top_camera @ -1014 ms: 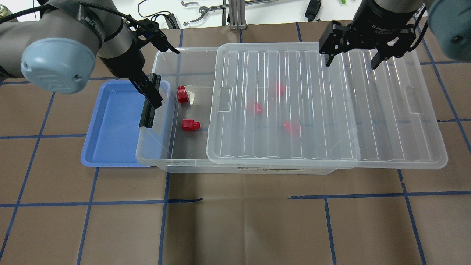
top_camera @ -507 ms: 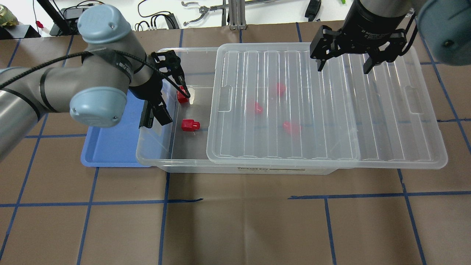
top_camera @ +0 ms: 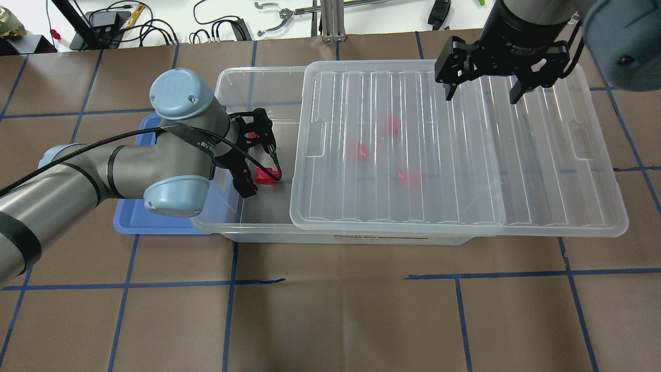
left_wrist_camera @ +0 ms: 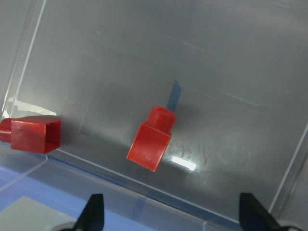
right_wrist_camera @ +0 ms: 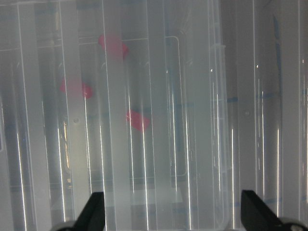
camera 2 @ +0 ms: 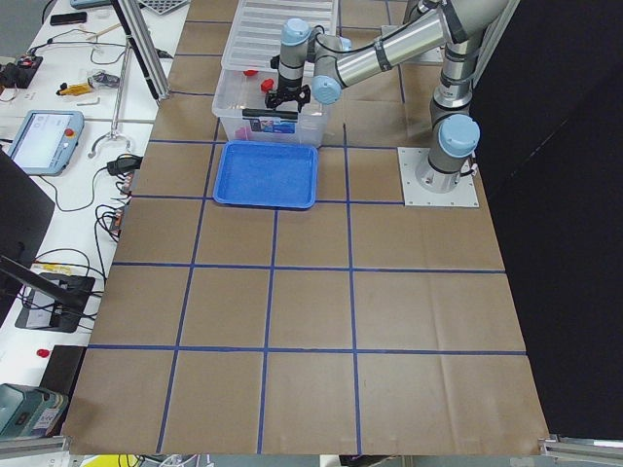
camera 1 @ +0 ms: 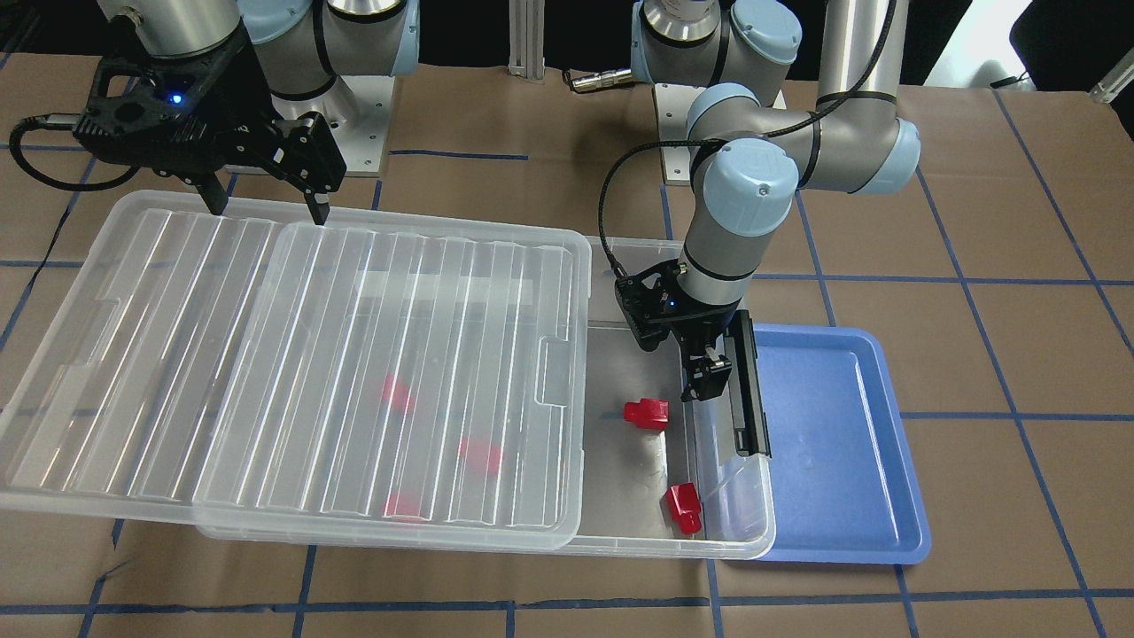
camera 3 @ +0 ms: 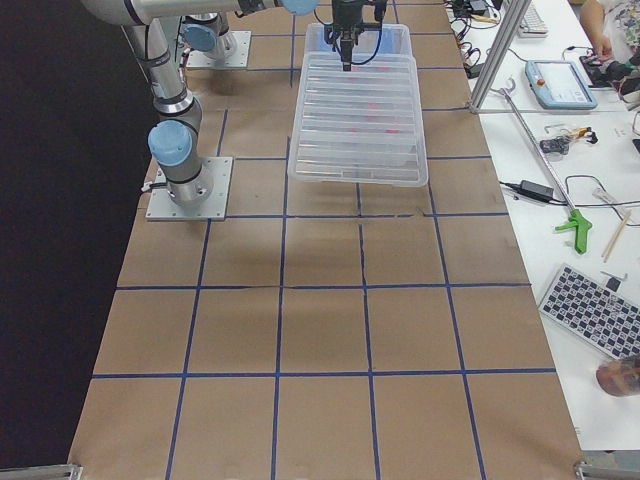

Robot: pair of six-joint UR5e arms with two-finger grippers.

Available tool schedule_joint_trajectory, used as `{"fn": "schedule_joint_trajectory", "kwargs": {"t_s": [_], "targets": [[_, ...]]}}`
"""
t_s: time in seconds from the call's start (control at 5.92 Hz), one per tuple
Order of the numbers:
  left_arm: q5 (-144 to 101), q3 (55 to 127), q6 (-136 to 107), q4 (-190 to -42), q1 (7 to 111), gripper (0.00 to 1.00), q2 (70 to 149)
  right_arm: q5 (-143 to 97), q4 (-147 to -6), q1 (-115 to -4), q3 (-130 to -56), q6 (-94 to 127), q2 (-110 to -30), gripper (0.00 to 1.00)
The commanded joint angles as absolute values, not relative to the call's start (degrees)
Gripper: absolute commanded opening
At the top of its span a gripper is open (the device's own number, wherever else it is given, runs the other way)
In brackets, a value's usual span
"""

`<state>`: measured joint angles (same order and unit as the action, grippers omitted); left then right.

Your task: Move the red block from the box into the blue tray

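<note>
Two red blocks lie in the open end of the clear box (top_camera: 268,72): one (top_camera: 266,174) under my left gripper, one (top_camera: 251,135) behind it, half hidden by the wrist. My left gripper (top_camera: 264,185) is open and empty, above the box's open end. In the left wrist view the block (left_wrist_camera: 151,144) lies ahead between the open fingertips (left_wrist_camera: 94,214), the other block (left_wrist_camera: 33,135) at the left. The blue tray (top_camera: 129,219) lies left of the box, mostly under my arm. My right gripper (top_camera: 480,93) hangs open and empty over the ribbed lid (top_camera: 542,170).
The lid is slid sideways and covers most of the box. Three more red blocks (top_camera: 361,151) show blurred beneath it, also in the right wrist view (right_wrist_camera: 137,120). A black latch strip (camera 1: 749,381) sits on the box's short wall next to the tray (camera 1: 833,443).
My left arm has swung from over the tray and the box's end wall to above the box's open end, and its gripper has come down over the front red block. The right gripper barely shifted.
</note>
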<state>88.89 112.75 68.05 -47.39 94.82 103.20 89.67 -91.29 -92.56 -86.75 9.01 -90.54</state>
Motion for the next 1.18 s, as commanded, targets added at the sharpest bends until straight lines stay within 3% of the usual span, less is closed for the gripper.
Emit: {"fn": "schedule_joint_trajectory", "kwargs": {"t_s": [0.0, 1.01], "targets": [[88.9, 112.3, 72.5, -46.5, 95.4, 0.97, 105.2, 90.4, -91.3, -92.5, -86.9, 8.9, -90.5, 1.00], [88.9, 106.4, 78.9, -48.4, 95.4, 0.97, 112.8, 90.4, -91.4, -92.5, -87.4, 8.6, -90.4, 1.00]]}}
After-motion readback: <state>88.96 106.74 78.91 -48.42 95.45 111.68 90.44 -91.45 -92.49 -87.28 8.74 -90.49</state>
